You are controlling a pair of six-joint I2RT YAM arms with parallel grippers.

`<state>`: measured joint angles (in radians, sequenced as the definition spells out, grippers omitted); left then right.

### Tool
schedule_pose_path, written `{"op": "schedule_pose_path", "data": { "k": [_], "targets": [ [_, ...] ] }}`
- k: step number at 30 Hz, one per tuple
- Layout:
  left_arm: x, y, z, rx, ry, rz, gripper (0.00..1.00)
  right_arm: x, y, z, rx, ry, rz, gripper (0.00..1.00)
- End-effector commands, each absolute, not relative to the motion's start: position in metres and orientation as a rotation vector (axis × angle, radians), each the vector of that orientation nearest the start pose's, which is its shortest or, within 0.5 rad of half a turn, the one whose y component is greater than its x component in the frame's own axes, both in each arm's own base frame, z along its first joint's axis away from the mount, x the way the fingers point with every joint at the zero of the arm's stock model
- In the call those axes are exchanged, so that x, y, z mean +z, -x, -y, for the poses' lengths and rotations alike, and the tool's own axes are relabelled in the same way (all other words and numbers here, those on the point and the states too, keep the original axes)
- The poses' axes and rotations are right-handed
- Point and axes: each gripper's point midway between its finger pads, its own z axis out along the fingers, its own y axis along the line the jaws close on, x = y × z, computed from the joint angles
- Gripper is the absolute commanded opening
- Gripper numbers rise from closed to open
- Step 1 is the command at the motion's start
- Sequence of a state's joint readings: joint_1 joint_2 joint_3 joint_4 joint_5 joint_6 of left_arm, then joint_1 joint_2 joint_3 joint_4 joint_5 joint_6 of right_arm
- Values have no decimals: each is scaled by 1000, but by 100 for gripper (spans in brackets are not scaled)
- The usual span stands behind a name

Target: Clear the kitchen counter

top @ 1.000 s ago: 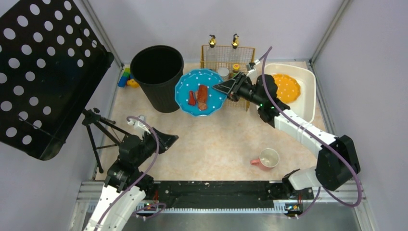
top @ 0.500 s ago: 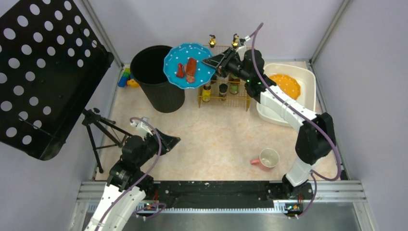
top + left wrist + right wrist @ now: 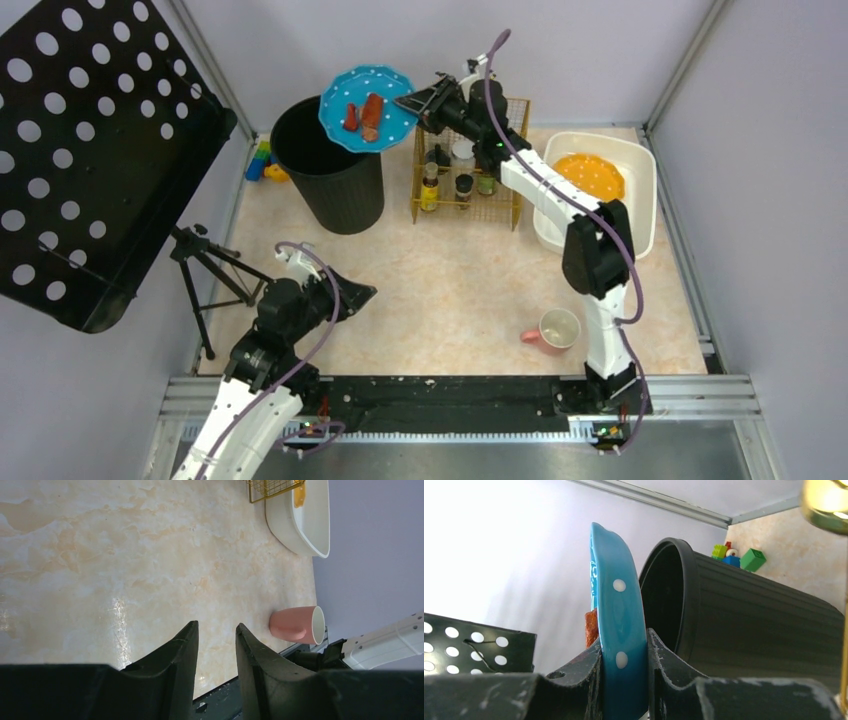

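No brand or writing can be read; the labels on the small bottles (image 3: 430, 190) in the wire rack (image 3: 470, 207) are too small to make out.

The right hand (image 3: 408, 103) is clamped on the rim of a blue plate (image 3: 392, 126) with white dots; in the right wrist view its two fingers press against both faces of the rim. The plate carries two reddish pieces of food (image 3: 372, 110) and hangs over the far rim of the black bin (image 3: 330, 190), which stands near the far left corner of the bench (image 3: 450, 270). The left hand (image 3: 216, 628) hovers low over the near left part of the bench, its jaws a narrow gap apart with nothing between them.

A second ago the plate was in front of the rack, beside the bin. It has since risen and gone left, and the right arm has stretched out towards the far edge. The left hand was closed then and has parted a little; its arm has hardly shifted.

A pink mug (image 3: 555, 330) sits near the near right corner, and a white tub (image 3: 643, 200) holding an orange plate (image 3: 592, 180) sits at the far right corner.
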<state>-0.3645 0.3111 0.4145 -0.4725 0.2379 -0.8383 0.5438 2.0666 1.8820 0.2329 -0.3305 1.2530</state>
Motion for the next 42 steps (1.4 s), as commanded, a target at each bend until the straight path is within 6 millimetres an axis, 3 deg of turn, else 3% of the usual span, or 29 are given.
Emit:
{"op": "schedule_pose_path", "data": {
  "k": [1,2,11,23,42],
  "targets": [
    [170,-183,146,-1002,289,-2018,39,469,-465,-422,1797,-170,-1428,0],
    [170,-183,145,-1002,290,-2019,39,462,-471,-427,1796,-174,-1430,0],
    [166,-185,147,-1002,284,-2032,39,468,-485,-448,1766,-158,-1314,0],
    [163,-185,148,-1004,286,-2038,39,461,-492,-457,1655,-142,-1250,0],
    [166,-184,148,-1009,276,-2038,39,475,-459,-477,1367,95,-1051,0]
  ]
}}
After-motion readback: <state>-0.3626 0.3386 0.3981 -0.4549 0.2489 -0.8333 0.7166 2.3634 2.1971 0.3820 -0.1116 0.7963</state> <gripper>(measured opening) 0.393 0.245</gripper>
